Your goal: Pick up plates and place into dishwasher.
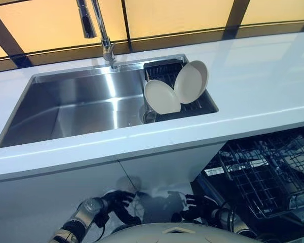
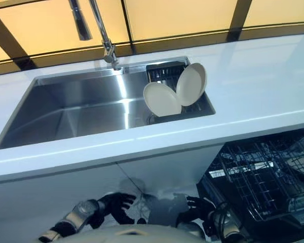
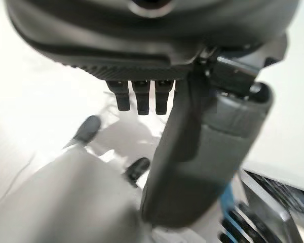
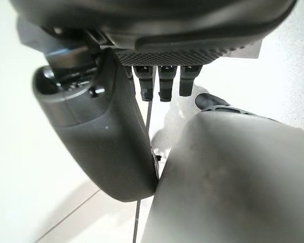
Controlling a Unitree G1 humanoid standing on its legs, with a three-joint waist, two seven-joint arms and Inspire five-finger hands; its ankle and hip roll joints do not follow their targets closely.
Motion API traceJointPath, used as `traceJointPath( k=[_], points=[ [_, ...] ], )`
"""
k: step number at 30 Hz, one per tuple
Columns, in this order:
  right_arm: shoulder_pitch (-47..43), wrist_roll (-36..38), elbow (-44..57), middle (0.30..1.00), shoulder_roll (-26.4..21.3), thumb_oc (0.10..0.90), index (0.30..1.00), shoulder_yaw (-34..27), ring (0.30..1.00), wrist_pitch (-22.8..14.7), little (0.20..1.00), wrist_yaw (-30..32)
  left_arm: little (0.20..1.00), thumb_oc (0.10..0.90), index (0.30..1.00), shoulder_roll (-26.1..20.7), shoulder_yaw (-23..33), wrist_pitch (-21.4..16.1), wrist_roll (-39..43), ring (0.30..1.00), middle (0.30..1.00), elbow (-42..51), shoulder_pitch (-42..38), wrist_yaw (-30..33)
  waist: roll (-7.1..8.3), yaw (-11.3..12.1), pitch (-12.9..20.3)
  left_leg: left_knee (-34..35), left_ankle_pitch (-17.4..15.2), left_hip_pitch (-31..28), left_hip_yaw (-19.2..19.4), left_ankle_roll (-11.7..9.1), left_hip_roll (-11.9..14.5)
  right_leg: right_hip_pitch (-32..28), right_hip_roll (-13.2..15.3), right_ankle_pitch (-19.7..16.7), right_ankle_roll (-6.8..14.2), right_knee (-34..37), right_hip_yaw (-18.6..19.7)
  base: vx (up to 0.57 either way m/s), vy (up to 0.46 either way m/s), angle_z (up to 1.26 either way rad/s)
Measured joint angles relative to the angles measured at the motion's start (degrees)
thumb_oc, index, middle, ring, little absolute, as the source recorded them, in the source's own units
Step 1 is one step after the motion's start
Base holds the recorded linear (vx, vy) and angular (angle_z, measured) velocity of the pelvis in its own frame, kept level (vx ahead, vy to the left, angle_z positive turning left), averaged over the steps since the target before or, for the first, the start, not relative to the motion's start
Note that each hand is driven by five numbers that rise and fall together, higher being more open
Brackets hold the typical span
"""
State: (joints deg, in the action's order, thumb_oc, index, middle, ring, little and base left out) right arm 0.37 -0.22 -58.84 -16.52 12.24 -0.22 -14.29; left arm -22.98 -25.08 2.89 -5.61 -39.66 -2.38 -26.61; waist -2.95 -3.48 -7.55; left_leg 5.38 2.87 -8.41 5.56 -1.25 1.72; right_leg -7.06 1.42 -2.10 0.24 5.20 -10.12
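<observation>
White countertop [image 1: 253, 86] — steel sink [image 1: 81, 104] set in.

Open sink basin [image 1: 76, 109] left of 2 plates [image 1: 176, 88], faucet [image 1: 102, 35] arching behind, countertop [image 1: 263, 86] right.

Two plates: one [image 1: 162, 96] leaning at the sink's 3 o'clock end, the other [image 1: 191, 81] just beside it at 1 o'clock. One sink [image 1: 71, 106]. One tap [image 1: 102, 31] at 12 o'clock. One dishwasher rack [image 1: 266, 174] at 5 o'clock.
</observation>
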Motion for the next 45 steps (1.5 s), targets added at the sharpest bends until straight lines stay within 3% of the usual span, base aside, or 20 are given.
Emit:
traceJointPath(
  k=[4,6,11,14,16,19,26,31,36,42,45],
  points=[
    [0.1,-0.6,0.3,0.900,-0.9,0.800,0.900,-0.1,0.900,-0.1,0.900,0.0,0.900,0.800,0.900,-5.6,-0.3,1.1,0.8,0.900,0.900,14.9,-1.5,-9.5,-0.97,0.0,-0.2,0.0,0.0,-0.1,0.0,0.0,0.0,-0.2,0.0,-0.2,-0.2,0.0,-0.1,0.00,0.004,0.01],
    [0.4,-0.9,0.3,0.900,-1.0,0.800,0.900,-0.2,0.900,-0.4,0.900,0.1,0.900,0.800,0.900,-9.3,-0.1,3.6,2.0,0.900,0.900,23.4,-1.4,-14.8,-1.17,0.1,-0.4,0.0,0.0,0.0,-0.2,0.0,0.1,-0.2,-0.1,-0.2,-0.2,0.0,-0.2,0.00,0.000,0.00],
    [1.3,-0.9,-0.5,0.900,-1.0,0.800,0.900,-0.9,0.900,-2.0,0.900,0.7,0.900,0.800,0.900,-13.9,0.7,8.9,13.5,0.900,0.900,36.8,-0.3,-26.1,-1.23,1.4,-0.4,0.0,0.0,0.0,-0.7,0.0,0.0,-0.5,0.0,0.0,0.0,0.0,-0.8,0.01,-0.004,0.06],
    [1.8,-0.4,-0.8,0.900,-1.1,0.800,0.900,-1.2,0.900,-2.3,0.900,1.3,0.900,0.800,0.900,-14.9,4.7,9.6,22.7,0.900,0.900,44.2,-0.4,-30.8,-1.40,2.1,-0.3,0.0,0.0,0.0,-1.4,0.0,-0.1,-0.8,0.1,0.1,0.0,0.0,-1.6,0.00,-0.011,0.13],
    [1.9,-0.4,-0.8,0.900,-1.0,0.800,0.900,-1.2,0.900,-2.2,0.900,1.6,0.796,0.696,0.811,-15.2,6.5,9.5,26.8,0.811,0.811,47.9,-0.8,-32.1,-1.64,2.3,-0.2,0.0,0.1,0.0,-1.5,0.0,-0.1,-0.9,0.1,0.1,0.0,0.0,-1.7,0.01,-0.018,0.06],
    [2.2,-0.3,-0.8,0.900,-1.0,0.800,0.900,-1.2,0.900,-1.9,0.900,1.9,0.900,0.800,0.900,-15.3,7.6,9.4,32.3,0.900,0.900,49.4,-2.4,-33.6,-2.23,2.1,0.2,0.0,0.1,0.0,-2.0,0.0,-0.2,-1.1,0.1,0.1,0.0,0.0,-1.9,0.01,-0.018,0.03],
    [2.6,0.3,-0.8,0.900,-0.9,0.800,0.900,-1.1,0.900,-1.4,0.900,2.9,0.900,0.800,0.900,-12.2,9.2,9.7,47.8,0.900,0.900,50.9,-2.8,-36.6,-2.56,2.2,0.5,0.0,0.2,0.0,-2.1,-0.1,-0.1,-1.1,0.1,0.1,0.0,0.0,-2.0,0.00,0.000,0.00],
    [2.6,0.3,-0.8,0.900,-0.5,0.800,0.900,-0.7,0.900,-1.1,0.900,3.3,0.900,0.800,0.900,-6.5,11.5,9.6,59.4,0.900,0.900,51.3,-2.8,-34.6,-2.14,2.1,0.8,0.0,0.2,-0.1,-2.1,-0.1,-0.1,-1.2,0.0,0.1,0.0,0.0,-2.0,0.00,-0.022,0.00],
    [2.6,0.3,-0.8,0.900,-0.1,0.800,0.900,0.0,0.900,-0.5,0.900,3.5,0.900,0.800,0.900,-0.3,18.5,7.7,72.3,0.900,0.900,51.1,-2.5,-28.3,-1.34,2.3,1.3,0.0,0.3,-0.1,-2.2,-0.2,0.0,-1.2,-0.1,0.1,0.0,0.0,-2.0,0.00,-0.015,0.00],
    [2.6,0.8,-0.7,0.900,0.5,0.800,0.900,-0.1,0.900,1.4,0.900,4.2,0.900,0.800,0.900,-0.1,23.3,1.3,76.0,0.900,0.900,51.1,-2.5,-18.7,-0.49,2.3,1.8,-0.1,0.6,0.0,-2.8,-0.1,-0.2,-1.4,0.1,0.1,0.0,0.0,-2.9,0.00,-0.019,0.06],
    [2.7,0.8,-0.8,0.900,0.6,0.800,0.900,0.0,0.900,1.6,0.900,4.4,0.900,0.800,0.900,-0.6,25.0,0.3,75.9,0.900,0.900,51.3,-2.9,-13.1,-0.38,2.6,1.9,-0.1,0.6,0.0,-2.8,0.0,-0.2,-1.4,0.2,0.1,0.1,0.1,-3.0,0.01,-0.012,0.03]
  ],
)
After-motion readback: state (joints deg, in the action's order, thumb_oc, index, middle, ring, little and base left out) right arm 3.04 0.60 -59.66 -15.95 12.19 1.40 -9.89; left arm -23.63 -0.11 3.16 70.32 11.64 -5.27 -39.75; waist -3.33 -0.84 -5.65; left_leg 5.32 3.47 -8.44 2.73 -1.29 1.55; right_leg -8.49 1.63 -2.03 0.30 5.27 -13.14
